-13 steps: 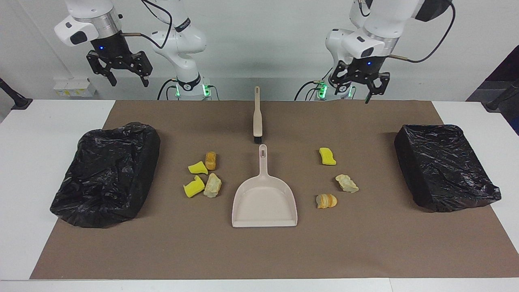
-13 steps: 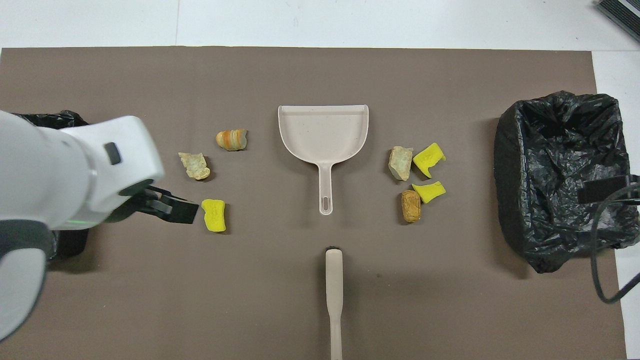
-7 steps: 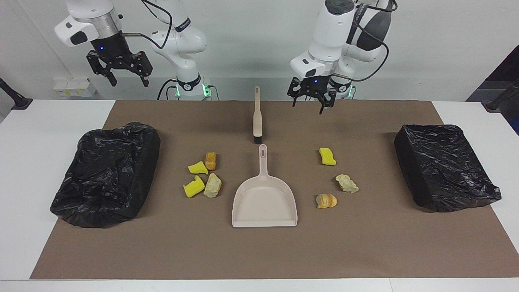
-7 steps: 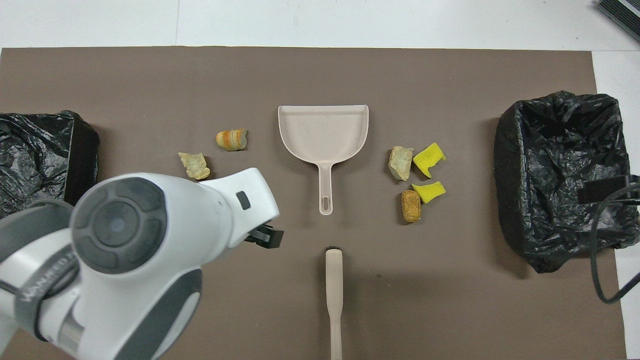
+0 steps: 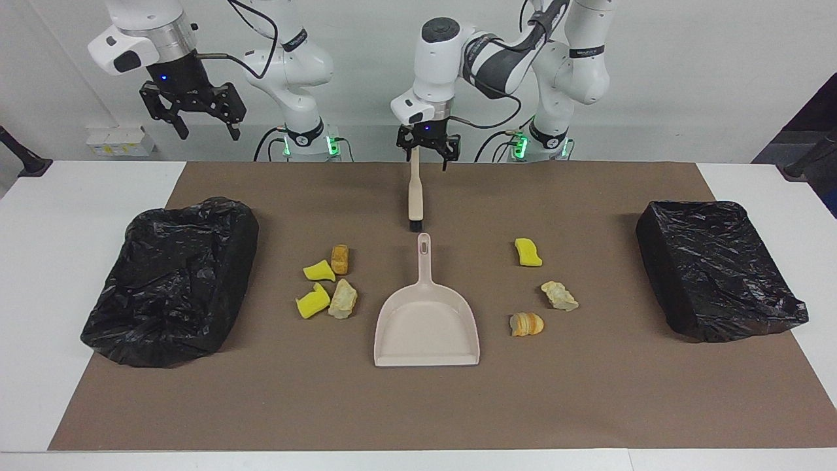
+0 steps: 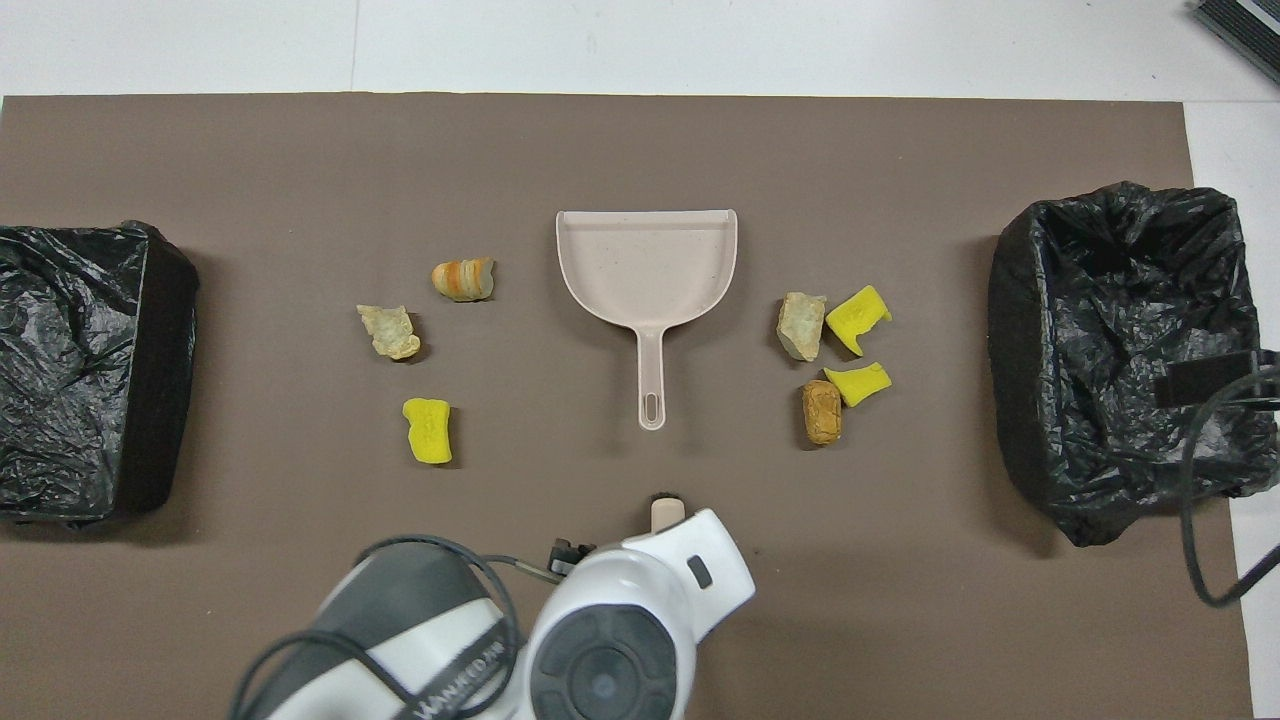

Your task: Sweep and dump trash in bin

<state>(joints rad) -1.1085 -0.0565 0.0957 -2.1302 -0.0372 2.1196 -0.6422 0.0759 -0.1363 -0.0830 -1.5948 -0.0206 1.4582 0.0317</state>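
One brush (image 5: 414, 193) lies top centre of the facing view, long axis toward the robots; left gripper (image 5: 427, 148) hangs over its handle end, jaws spread, holding nothing. Trash (image 5: 329, 284) flanks the dustpan (image 5: 426, 325) mid-frame. Right gripper (image 5: 193, 112) waits upper left, jaws spread.

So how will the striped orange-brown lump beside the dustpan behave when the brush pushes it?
The striped lump looks rounded, so it may roll rather than slide. It is small beside the dustpan, so probably light. It lies alone on the flat mat, so little should snag it.
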